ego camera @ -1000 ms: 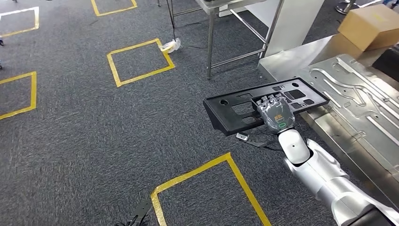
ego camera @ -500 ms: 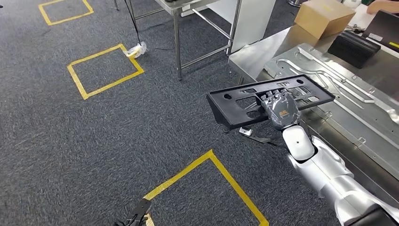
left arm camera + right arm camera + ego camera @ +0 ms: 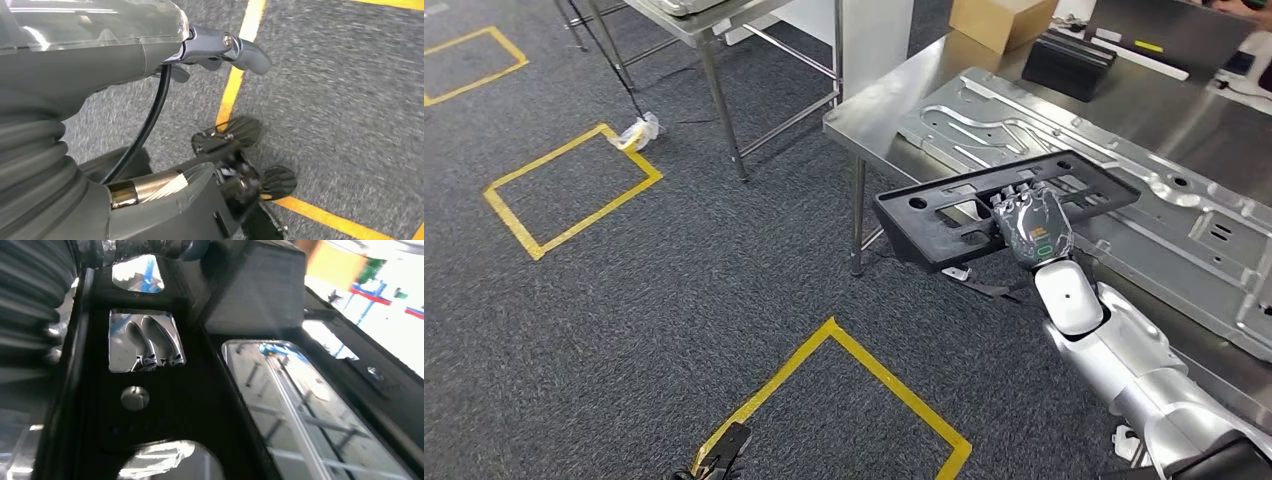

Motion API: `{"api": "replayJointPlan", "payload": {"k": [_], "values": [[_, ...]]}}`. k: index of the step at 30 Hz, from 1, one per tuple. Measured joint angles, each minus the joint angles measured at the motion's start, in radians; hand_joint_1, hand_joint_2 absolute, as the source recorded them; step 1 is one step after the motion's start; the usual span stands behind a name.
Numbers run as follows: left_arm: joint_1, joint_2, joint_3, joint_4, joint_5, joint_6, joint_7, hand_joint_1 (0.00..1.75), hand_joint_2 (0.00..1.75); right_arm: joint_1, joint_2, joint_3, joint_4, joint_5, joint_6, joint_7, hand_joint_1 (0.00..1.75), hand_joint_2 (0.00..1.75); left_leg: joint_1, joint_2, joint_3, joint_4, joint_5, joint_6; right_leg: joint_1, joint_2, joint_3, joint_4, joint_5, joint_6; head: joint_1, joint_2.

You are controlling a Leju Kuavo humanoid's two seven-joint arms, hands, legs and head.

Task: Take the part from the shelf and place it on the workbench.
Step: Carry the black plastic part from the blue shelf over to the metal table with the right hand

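Holding the black part from above, the right robot hand is clamped on its near long edge, fingers hooked through an opening. The part's long axis runs crosswise to the forearm, roughly level. Its far end overhangs the worktop edge above a stamped metal panel. Left robot hand: state cannot be told.

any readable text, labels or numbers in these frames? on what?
No text can be read.
Orange mark and green mark on the back of the right hand: too small to read.
Yellow strip on the dark panel on the workbench: too small.
Black part, cardboard box: no markings.
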Motion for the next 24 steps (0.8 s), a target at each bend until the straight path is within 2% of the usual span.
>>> {"api": "replayJointPlan", "payload": {"k": [1,2,3,4,5,6,7,8,9,11,12,14,15,16,18,19,20,21,22,24], "values": [[0.004,0.000,0.000,0.000,0.000,0.000,0.000,0.00,1.75,0.001,0.000,0.000,0.000,0.000,0.001,0.001,1.75,1.75,0.000,-0.015,-0.037,0.072,-0.029,-0.001,0.000,0.014,0.001,0.001,-0.001,-0.004,0.000,0.000],[0.007,0.000,0.000,0.000,0.000,0.000,0.001,0.00,1.75,0.003,0.000,0.000,0.000,0.000,0.002,0.001,1.75,1.75,0.000,-0.021,-0.069,0.129,-0.044,-0.002,0.001,0.030,0.001,0.002,-0.002,-0.006,0.000,0.000],[0.010,0.000,0.000,0.000,0.000,0.000,0.001,0.00,1.75,0.006,0.000,0.000,0.000,0.000,0.003,0.001,1.75,1.75,0.000,-0.024,-0.089,0.155,-0.039,-0.002,0.002,0.048,0.001,0.005,-0.004,-0.006,0.000,0.000],[0.012,0.000,0.000,0.000,0.000,0.000,0.001,0.00,1.75,0.008,0.000,0.000,0.000,0.000,0.004,0.001,1.75,1.75,0.000,-0.025,-0.090,0.139,-0.013,-0.001,0.002,0.065,0.001,0.009,-0.006,-0.006,0.000,0.000],[0.012,0.000,0.000,0.000,-0.001,0.000,0.001,0.00,1.75,0.010,0.000,0.000,0.000,0.000,0.005,0.001,1.75,1.75,0.001,-0.032,-0.071,0.084,0.030,0.002,0.001,0.083,0.001,0.014,-0.009,-0.004,0.000,0.000],[0.012,0.000,0.000,0.000,-0.001,0.000,0.001,0.00,1.75,0.010,0.000,0.000,0.000,0.000,0.006,0.001,1.75,1.75,0.002,-0.050,-0.046,0.015,0.070,0.005,-0.001,0.098,0.000,0.019,-0.012,-0.001,0.000,0.000],[0.011,0.000,0.000,0.000,-0.001,0.000,0.001,0.00,1.75,0.009,0.000,0.000,0.000,0.000,0.007,0.002,1.75,1.75,0.004,-0.072,-0.020,-0.049,0.097,0.009,0.000,0.114,-0.003,0.026,-0.016,0.003,0.000,0.000],[0.011,0.000,0.000,0.000,-0.002,0.000,0.001,0.00,1.75,0.008,0.000,0.000,0.000,0.000,0.009,0.004,1.75,1.75,0.005,-0.090,-0.001,-0.091,0.110,0.012,-0.002,0.128,-0.007,0.031,-0.018,0.009,0.000,0.000],[0.011,-0.001,0.000,0.000,-0.003,0.000,0.002,0.00,1.75,0.008,-0.001,0.000,-0.001,0.000,0.012,0.005,1.75,1.75,0.005,-0.099,0.007,-0.107,0.109,0.015,-0.004,0.140,-0.011,0.033,-0.018,0.016,0.000,0.000],[0.010,-0.003,0.000,0.000,-0.004,0.001,0.002,0.00,1.75,0.010,-0.010,0.000,-0.001,0.000,0.014,0.007,1.75,1.75,0.003,-0.083,0.012,-0.114,0.108,0.023,-0.008,0.161,-0.017,0.028,-0.014,0.030,0.000,0.000],[0.008,-0.005,0.001,0.000,-0.004,0.001,0.002,0.00,1.75,0.012,-0.015,0.000,-0.001,0.000,0.015,0.006,1.75,1.75,0.004,-0.072,0.016,-0.121,0.111,0.030,-0.007,0.151,-0.017,0.029,-0.015,0.037,0.000,0.000],[0.004,-0.008,0.001,0.000,-0.005,0.002,0.002,0.00,1.75,0.009,-0.022,0.000,-0.001,0.000,0.015,0.006,1.75,1.75,0.008,-0.051,0.023,-0.135,0.117,0.043,-0.003,0.090,-0.033,0.060,-0.036,0.047,0.007,0.000],[0.003,-0.009,0.001,0.000,-0.005,0.003,0.002,0.00,1.75,0.006,-0.023,0.000,-0.001,0.000,0.015,0.006,1.75,1.75,0.007,-0.042,0.025,-0.139,0.118,0.046,-0.002,0.052,-0.050,0.095,-0.056,0.051,0.010,0.000],[0.004,-0.009,0.001,0.000,-0.006,0.003,0.002,0.00,1.75,0.004,-0.023,0.000,-0.001,0.000,0.015,0.006,1.75,1.75,0.007,-0.034,0.026,-0.140,0.117,0.048,-0.002,0.030,-0.073,0.141,-0.079,0.055,0.013,0.000],[0.008,-0.009,0.002,0.000,-0.008,0.003,0.002,0.00,1.75,0.003,-0.022,0.000,-0.001,0.000,0.015,0.006,1.75,1.75,0.006,-0.014,0.027,-0.139,0.114,0.049,-0.007,0.014,-0.125,0.238,-0.114,0.060,0.013,0.000],[0.009,-0.009,0.003,0.000,-0.009,0.003,0.002,0.00,1.75,0.004,-0.022,0.001,-0.001,0.000,0.015,0.006,1.75,1.75,0.006,-0.001,0.028,-0.139,0.112,0.049,-0.010,0.009,-0.142,0.269,-0.116,0.063,0.013,0.000],[0.010,-0.009,0.003,0.000,-0.010,0.003,0.002,0.00,1.75,0.005,-0.022,0.001,-0.001,0.000,0.016,0.006,1.75,1.75,0.006,0.012,0.030,-0.138,0.109,0.048,-0.013,0.005,-0.146,0.270,-0.104,0.065,0.013,0.000],[0.011,-0.009,0.004,0.000,-0.010,0.003,0.002,0.00,1.75,0.005,-0.022,0.001,-0.001,0.000,0.016,0.006,1.75,1.75,0.007,0.025,0.033,-0.138,0.105,0.046,-0.014,-0.003,-0.131,0.237,-0.075,0.066,0.013,0.000],[0.010,-0.009,0.004,0.000,-0.010,0.003,0.003,0.00,1.75,0.005,-0.022,0.001,0.000,0.000,0.016,0.006,1.75,1.75,0.006,0.037,0.038,-0.138,0.100,0.043,-0.014,-0.023,-0.099,0.174,-0.039,0.065,0.013,0.000],[0.010,-0.009,0.004,0.000,-0.011,0.004,0.003,0.00,1.75,0.002,-0.021,0.001,-0.001,0.000,0.016,0.008,1.75,1.75,0.000,0.058,0.048,-0.136,0.090,0.032,-0.001,-0.084,-0.043,0.060,0.004,0.057,0.013,0.000]]}}
